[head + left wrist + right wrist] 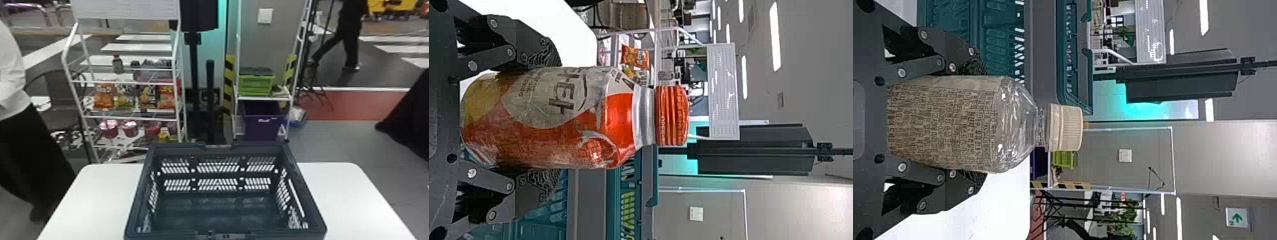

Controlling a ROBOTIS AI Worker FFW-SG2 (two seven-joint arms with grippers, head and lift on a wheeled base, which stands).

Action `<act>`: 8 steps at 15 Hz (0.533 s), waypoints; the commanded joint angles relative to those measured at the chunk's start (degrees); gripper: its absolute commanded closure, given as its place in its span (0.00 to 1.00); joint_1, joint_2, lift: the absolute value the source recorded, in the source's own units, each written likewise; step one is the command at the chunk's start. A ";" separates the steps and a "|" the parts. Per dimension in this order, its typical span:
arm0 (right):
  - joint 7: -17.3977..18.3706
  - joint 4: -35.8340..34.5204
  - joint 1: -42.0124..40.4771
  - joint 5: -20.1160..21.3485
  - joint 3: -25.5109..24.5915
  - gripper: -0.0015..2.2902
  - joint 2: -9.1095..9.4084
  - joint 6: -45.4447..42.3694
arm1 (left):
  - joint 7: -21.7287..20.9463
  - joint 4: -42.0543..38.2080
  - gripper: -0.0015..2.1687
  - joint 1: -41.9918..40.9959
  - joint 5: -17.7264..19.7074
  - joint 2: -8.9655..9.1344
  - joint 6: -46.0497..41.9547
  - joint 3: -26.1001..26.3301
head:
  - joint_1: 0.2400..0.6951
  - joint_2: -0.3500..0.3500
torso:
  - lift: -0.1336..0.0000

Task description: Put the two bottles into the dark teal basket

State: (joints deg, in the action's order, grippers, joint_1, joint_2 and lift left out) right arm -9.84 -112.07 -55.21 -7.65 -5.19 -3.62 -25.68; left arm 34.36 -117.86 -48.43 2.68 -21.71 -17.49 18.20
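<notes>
My left gripper [551, 117] pinches the red-capped orange bottle [569, 117] between its fingers, cap up; basket at its 1 o'clock | my right gripper [980, 124] pinches the clear, cream-capped bottle [1018, 125], cap up; basket at its 11 o'clock | I see the dark teal basket [178, 146] on the white table [344, 194], 6 o'clock in head view
</notes>
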 commanded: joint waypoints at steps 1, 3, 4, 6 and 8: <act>0.00 -0.79 -0.43 0.00 -0.09 0.94 0.01 -0.20 | 0.00 0.09 0.99 0.00 0.04 0.00 -0.12 -0.01 | 0.57 0.50 | 1.00; 0.00 -3.42 -1.48 -0.09 -0.09 0.94 0.10 -1.61 | 0.00 0.18 0.99 0.00 0.04 0.00 0.05 -0.01 | 0.57 0.50 | 1.00; 0.00 -5.00 -1.57 -0.09 -0.26 0.94 0.10 -1.61 | 0.00 0.18 0.99 0.00 0.04 0.00 -0.12 -0.01 | 0.57 0.50 | 1.00; 0.00 -8.26 -1.48 0.00 -0.97 0.94 0.36 -0.02 | 0.00 0.18 0.99 0.00 0.04 -0.09 -0.12 -0.01 | 0.57 0.50 | 1.00; 0.00 -12.30 -1.04 0.00 -1.49 0.94 0.36 2.79 | 0.00 0.18 0.99 -0.26 0.04 -0.18 -0.12 -0.01 | 0.57 0.50 | 1.00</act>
State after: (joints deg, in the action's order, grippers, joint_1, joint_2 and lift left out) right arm -9.84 -121.63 -56.57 -7.71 -6.33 -3.32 -24.85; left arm 34.36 -117.68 -48.52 2.72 -21.82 -17.56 18.19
